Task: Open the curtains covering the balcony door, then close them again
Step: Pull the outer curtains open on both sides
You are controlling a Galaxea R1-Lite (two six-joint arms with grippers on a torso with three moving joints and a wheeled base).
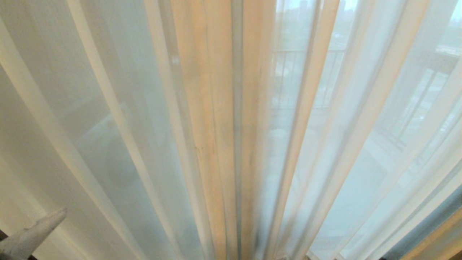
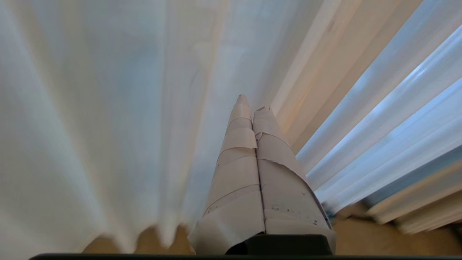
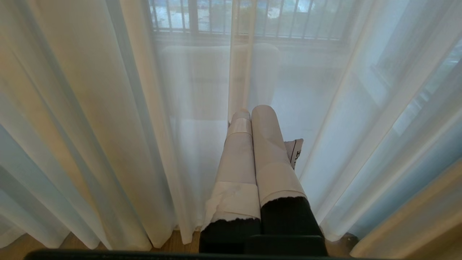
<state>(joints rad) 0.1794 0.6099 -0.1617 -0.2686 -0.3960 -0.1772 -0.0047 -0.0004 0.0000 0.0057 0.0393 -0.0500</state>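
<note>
The left claw (image 2: pixel 252 103), its tapered fingers wrapped in pale tape, is pressed together with nothing between them; its tip shows low at the left edge of the head view, in front of the cream, finely woven sheer curtains (image 1: pixel 202 119) hanging in long vertical pleats. The right claw (image 3: pixel 252 112), also taped and pressed together on nothing, points at the same drawn fabric. The curtains fill the view, reaching down to the wooden floor (image 3: pixel 180 238). Through them a dark-barred balcony railing (image 3: pixel 252 21) shows faintly.
</note>
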